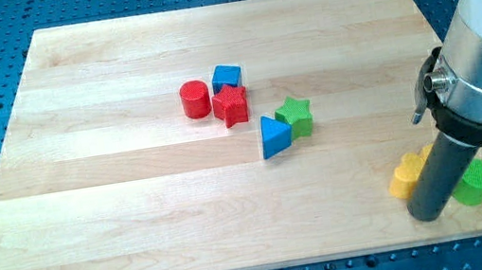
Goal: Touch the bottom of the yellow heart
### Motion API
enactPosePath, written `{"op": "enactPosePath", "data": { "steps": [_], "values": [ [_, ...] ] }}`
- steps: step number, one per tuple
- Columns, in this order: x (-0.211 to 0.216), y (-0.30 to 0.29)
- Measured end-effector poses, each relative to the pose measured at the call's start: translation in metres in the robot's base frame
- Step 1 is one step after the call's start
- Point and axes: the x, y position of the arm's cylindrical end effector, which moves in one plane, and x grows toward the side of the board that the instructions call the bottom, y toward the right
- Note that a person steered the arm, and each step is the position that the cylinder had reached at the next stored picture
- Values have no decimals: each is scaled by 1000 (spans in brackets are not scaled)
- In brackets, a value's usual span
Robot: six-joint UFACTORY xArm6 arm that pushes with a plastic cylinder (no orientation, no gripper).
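Note:
The yellow heart [406, 176] lies on the wooden board [134, 189] near the view's bottom right; the rod covers its right part. My tip [428, 216] is at the lower end of the dark rod, just below and right of the heart, close to its bottom edge; whether it touches cannot be told. A green cylinder [476, 182] sits right behind the rod on its right.
Near the board's middle are a red cylinder [194, 99], a blue cube [227, 77], a red star [231, 106], a blue triangle [274, 136] and a green star [296, 115]. The board's bottom edge runs just below my tip. The arm's body fills the view's upper right.

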Motion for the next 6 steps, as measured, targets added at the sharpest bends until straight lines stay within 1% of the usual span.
{"op": "enactPosePath", "data": {
  "steps": [2, 6],
  "values": [
    [5, 19],
    [10, 19]
  ]
}}
